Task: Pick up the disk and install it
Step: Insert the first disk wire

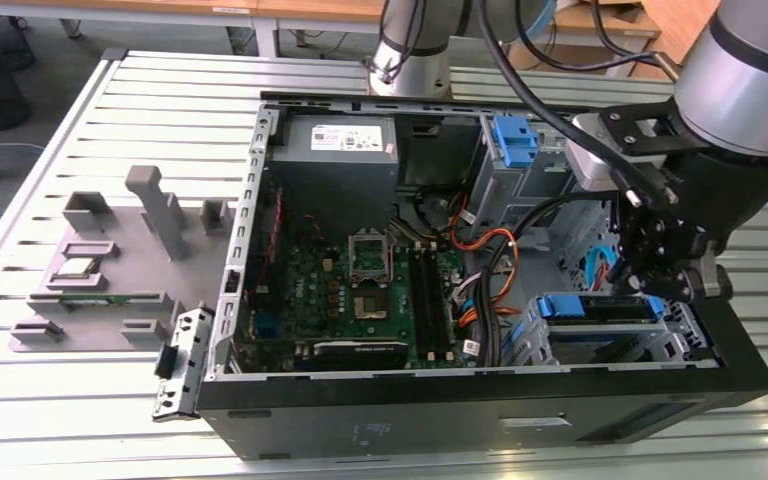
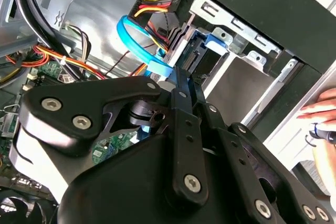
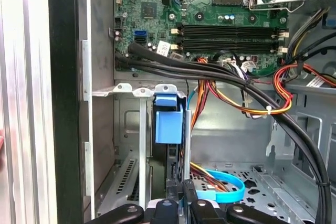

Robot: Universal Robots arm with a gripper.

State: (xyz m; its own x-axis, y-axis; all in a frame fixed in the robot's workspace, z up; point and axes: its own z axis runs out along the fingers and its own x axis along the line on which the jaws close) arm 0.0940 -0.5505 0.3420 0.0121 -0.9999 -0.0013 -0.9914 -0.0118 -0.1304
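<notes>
In the computer case's drive cage | disk slotted in | pincer closed beside it (hold unclear)

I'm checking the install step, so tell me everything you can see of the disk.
The disk sits slotted in a grey metal drive cage inside the open computer case, beside bundles of black, orange and yellow cables. Mostly its blue plastic carrier shows, with a handle tab at the end; the drive itself is a thin dark edge. In the exterior view the gripper hangs just above it. Whether the gripper grasps it cannot be told.
</notes>
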